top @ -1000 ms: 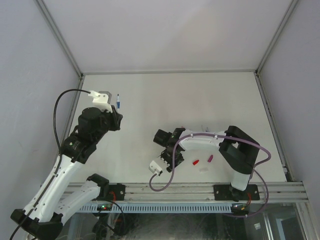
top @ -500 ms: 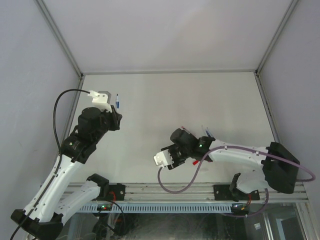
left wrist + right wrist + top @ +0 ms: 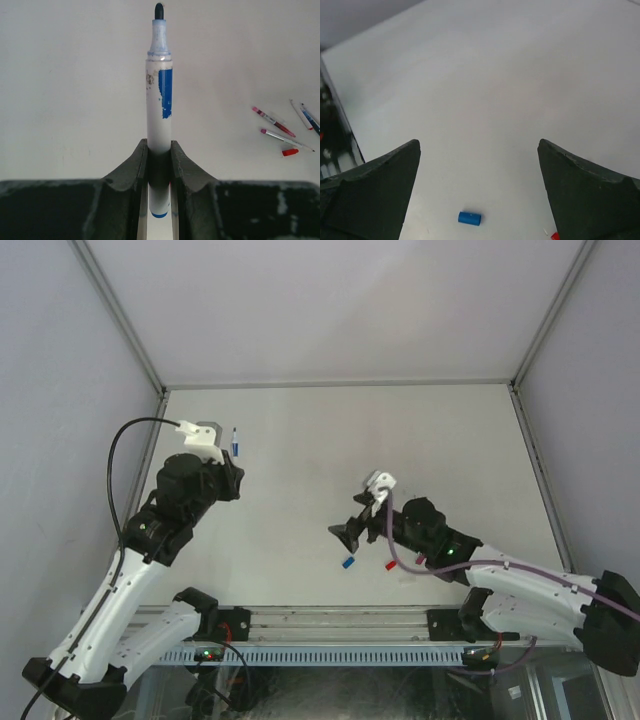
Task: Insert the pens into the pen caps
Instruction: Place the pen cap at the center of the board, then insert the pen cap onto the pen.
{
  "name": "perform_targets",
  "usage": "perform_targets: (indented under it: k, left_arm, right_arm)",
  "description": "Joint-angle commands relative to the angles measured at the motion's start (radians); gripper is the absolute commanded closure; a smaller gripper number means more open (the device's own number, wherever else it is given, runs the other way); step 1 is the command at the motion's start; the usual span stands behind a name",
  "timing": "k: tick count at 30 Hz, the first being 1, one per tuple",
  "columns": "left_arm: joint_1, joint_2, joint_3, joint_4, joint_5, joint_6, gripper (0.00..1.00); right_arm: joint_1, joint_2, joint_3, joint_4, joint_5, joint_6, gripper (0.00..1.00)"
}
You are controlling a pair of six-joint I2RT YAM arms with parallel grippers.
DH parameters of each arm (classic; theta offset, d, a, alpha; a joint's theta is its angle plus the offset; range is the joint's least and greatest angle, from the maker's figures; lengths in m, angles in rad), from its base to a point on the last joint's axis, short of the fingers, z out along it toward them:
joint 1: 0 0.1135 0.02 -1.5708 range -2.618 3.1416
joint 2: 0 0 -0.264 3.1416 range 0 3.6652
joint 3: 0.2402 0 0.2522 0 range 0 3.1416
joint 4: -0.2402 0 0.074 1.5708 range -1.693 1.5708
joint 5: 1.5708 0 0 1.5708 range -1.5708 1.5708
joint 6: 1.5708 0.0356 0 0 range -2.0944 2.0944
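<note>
White surface [image 3: 300,440] fills my overhead view. It is walled in pale grey, with a slotted metal rail [image 3: 400,618] along the near edge where both arms are bolted.

My left hand [image 3: 159,155] is out at the far left of the surface, clamped on the blue pen [image 3: 160,100]. The barrel is pinched between the two fingers and stands straight out past them. Its bare dark tip is at the free end, and the blue butt end shows behind the grip.

My right hand [image 3: 479,150] is over the near middle, fingers spread wide, gripping nothing. The blue cap [image 3: 469,218] lies on its side on the surface; in the wrist view it sits between the two fingers. A red cap [image 3: 391,564] lies near it to the right, just beside the right forearm [image 3: 520,580]. That forearm stretches across the near right of the surface, trailing a purple cable [image 3: 388,540].

From overhead I cannot pick out the loose pens, because that arm covers part of the area. The left wrist camera catches them far off to its right.

Count: one pen held and four loose pens [image 3: 274,120] lying flat in a close scatter. Two of those show magenta ends and one a blue stripe. Caps I can count for certain: one blue, two red, one magenta.
</note>
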Motion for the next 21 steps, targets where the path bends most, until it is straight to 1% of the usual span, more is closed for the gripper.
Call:
perform_targets:
  k: [1,2,4,7,9,13,15,17,18,21]
  left_arm:
    - [0.010,0.005,-0.006,0.025,0.009,-0.013,1.00]
    - [0.010,0.005,-0.006,0.025,0.010,-0.013,1.00]
    - [0.010,0.004,-0.006,0.026,0.010,-0.013,1.00]
    - [0.012,0.004,-0.007,0.028,0.012,-0.013,1.00]
    - [0.012,0.006,-0.007,0.028,0.015,-0.014,1.00]
    - [0.013,0.005,-0.008,0.027,0.013,-0.013,1.00]
    - [0.013,0.004,-0.008,0.026,0.008,-0.013,1.00]
    - [0.013,0.003,-0.008,0.026,0.007,-0.014,1.00]
    - [0.013,0.002,-0.007,0.027,0.006,-0.013,1.00]
    - [0.013,0.003,-0.008,0.026,0.002,-0.013,1.00]
  right_arm:
    - [-0.129,-0.084,0.052,-0.050,0.155,0.433,0.00]
    - [-0.190,-0.101,0.064,-0.093,0.114,0.494,0.00]
    - [-0.312,-0.123,0.070,-0.115,-0.011,0.590,0.00]
    - [-0.450,-0.115,0.070,-0.095,-0.208,0.647,0.00]
    - [-0.481,-0.088,0.070,-0.089,-0.283,0.644,0.00]
    - [-0.487,-0.016,0.094,-0.113,-0.320,0.638,0.00]
    - [-0.484,0.007,0.114,-0.146,-0.291,0.652,0.00]
    - [-0.471,0.001,0.130,-0.196,-0.200,0.662,0.00]
    - [-0.449,-0.017,0.144,-0.240,-0.113,0.653,0.00]
    - [-0.323,-0.068,0.212,-0.395,0.271,0.586,0.00]
